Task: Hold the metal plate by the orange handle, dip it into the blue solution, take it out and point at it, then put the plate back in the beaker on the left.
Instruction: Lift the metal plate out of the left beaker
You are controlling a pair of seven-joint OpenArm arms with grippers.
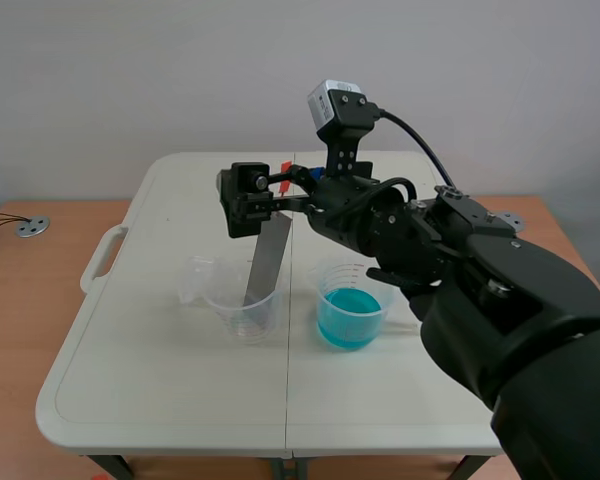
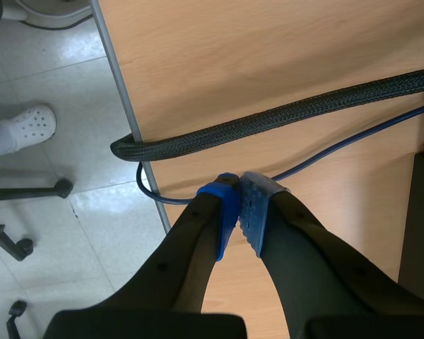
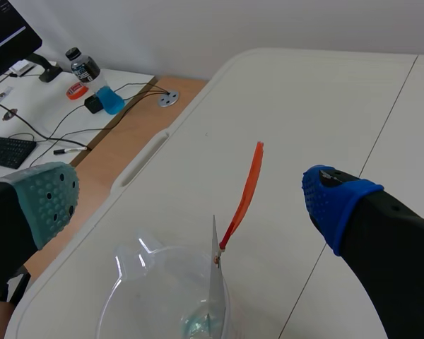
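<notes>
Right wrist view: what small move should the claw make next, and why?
Probably close the right claw on the orange handle: it stands between the open fingers, ungripped, with the plate resting in the clear beaker.

Black robot body wearing touches of grey and blue

The right arm [image 1: 520,320] is showing bulky, matte black shells; a silver-grey camera [image 1: 335,103] is sitting on a black bracket [image 1: 342,155] at its wrist, a black cable [image 1: 420,150] trailing from it. The right gripper [image 3: 191,194] is wearing one grey-green dotted pad [image 3: 49,201] and one blue pad [image 3: 332,198]. The left gripper [image 2: 239,180] is showing thick black fingers [image 2: 184,254] tipped with blue dotted pads [image 2: 226,212].
</notes>
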